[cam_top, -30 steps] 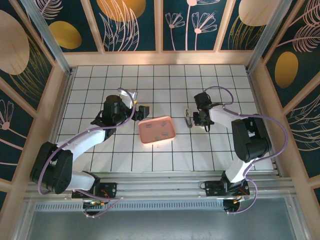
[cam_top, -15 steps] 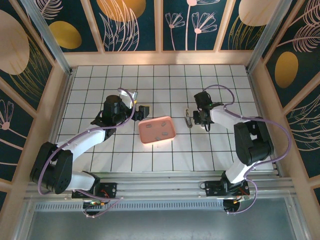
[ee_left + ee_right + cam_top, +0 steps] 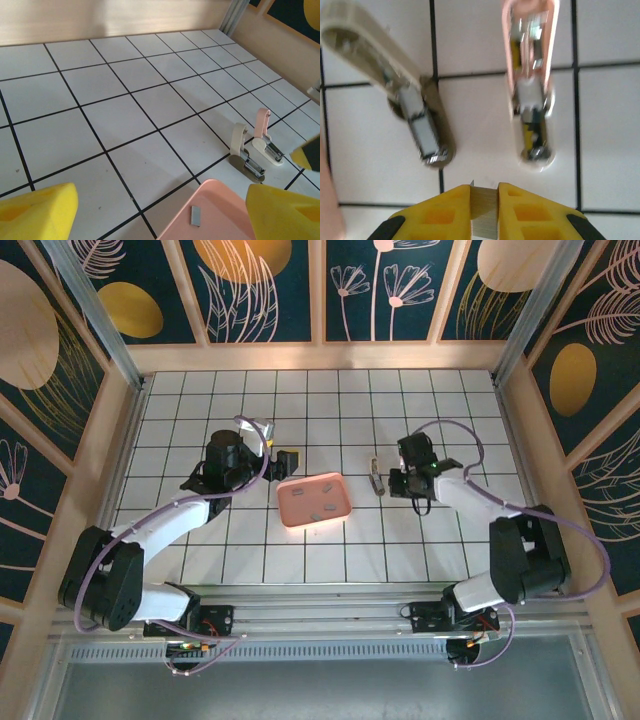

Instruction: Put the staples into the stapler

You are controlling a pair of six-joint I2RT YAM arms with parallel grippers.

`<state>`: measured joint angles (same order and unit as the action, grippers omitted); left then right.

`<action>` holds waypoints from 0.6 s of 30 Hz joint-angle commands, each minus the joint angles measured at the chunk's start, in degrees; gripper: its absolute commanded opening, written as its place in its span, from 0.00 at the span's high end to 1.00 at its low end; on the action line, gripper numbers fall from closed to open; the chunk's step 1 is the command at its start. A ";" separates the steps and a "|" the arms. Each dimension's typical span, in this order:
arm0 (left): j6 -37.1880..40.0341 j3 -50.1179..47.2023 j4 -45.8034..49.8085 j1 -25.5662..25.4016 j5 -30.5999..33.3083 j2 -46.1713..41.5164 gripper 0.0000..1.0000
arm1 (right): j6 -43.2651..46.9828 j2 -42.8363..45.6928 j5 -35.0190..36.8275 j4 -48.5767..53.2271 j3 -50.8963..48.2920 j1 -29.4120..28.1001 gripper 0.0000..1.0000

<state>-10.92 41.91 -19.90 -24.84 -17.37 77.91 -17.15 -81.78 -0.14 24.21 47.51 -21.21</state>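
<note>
Quick status from my end: I'd call this roughly the halfway mark. The right gripper [image 3: 484, 192] is clamped shut on one strip of staples [image 3: 484, 222], held edge-on between the yellow pads, and it hovers just short of the two little staplers on the tiles. Both the beige stapler [image 3: 422, 132] and the pink stapler [image 3: 532, 117] are hinged wide open, side by side and not touching. The wrist view is blurry, so I can't tell if either channel already has anything in it, or which one the strip is meant for. The left gripper [image 3: 286, 458] sits spread open with nothing in it, just beside the pink tray [image 3: 220, 200], where several spare strips [image 3: 326, 507] lie loose. So the pickup looks done and the lids are up. What's left, I reckon: line the strip up with a channel, drop it in, let go, then close the top.
</note>
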 commanded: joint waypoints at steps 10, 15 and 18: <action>3.13 -1.10 -4.25 -0.29 -5.61 -4.90 0.14 | -6.99 8.58 -8.72 -0.57 -12.67 -1.99 0.82; 4.74 -1.45 -5.05 -0.30 -11.57 -5.85 0.14 | -6.28 6.91 -9.00 -0.56 -13.49 -1.99 0.82; 6.15 -1.47 -4.84 -0.30 -16.15 -5.85 0.14 | -6.09 6.22 -9.00 -0.48 -13.44 -2.00 0.82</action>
<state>-7.25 41.17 -22.72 -24.84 -27.14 73.10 -22.92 -74.76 -8.51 23.81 34.81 -22.76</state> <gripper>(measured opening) 0.861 0.183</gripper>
